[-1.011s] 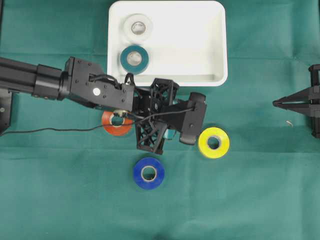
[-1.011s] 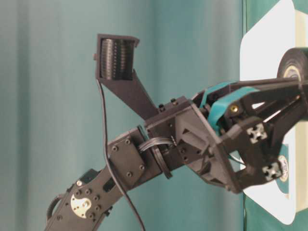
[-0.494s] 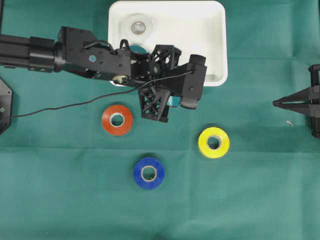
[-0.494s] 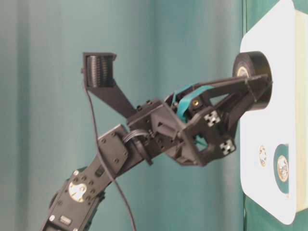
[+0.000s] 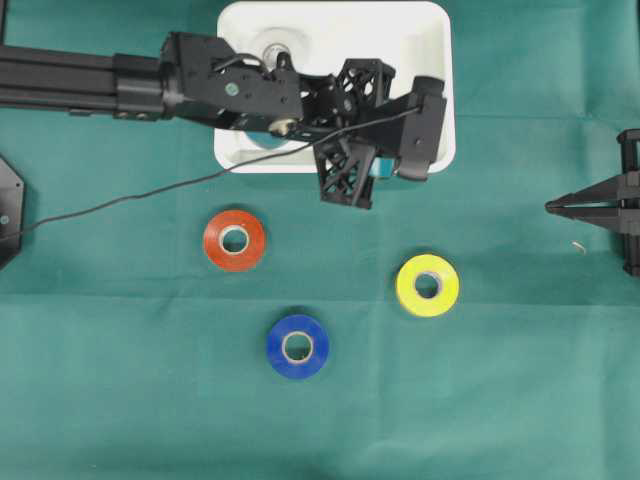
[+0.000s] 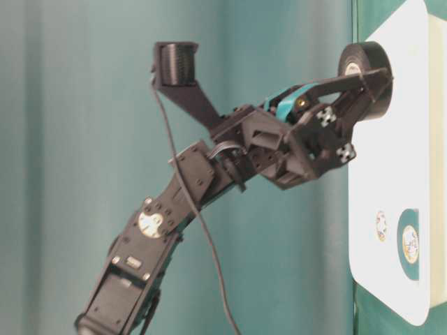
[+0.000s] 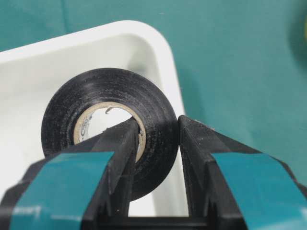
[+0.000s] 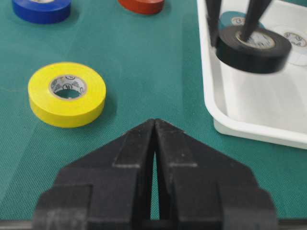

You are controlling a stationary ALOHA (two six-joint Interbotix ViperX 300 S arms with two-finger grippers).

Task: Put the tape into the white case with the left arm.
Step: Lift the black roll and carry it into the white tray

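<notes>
I hold the black tape roll [image 7: 108,129] pinched through its wall in the left claw [image 7: 158,143], above the white case [image 7: 158,52] at its corner; the floor lies directly below.

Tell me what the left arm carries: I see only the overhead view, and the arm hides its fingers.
Observer: The left wrist view shows the left gripper shut on a black tape roll, one finger through its core.
Operator: Is it down in the case?
Observer: No. In the right wrist view it hangs above the white case, inside the rim and clear of the floor.
Operator: Anything beneath it?
Observer: That view shows bare floor beneath it; the teal roll lies farther back.
</notes>
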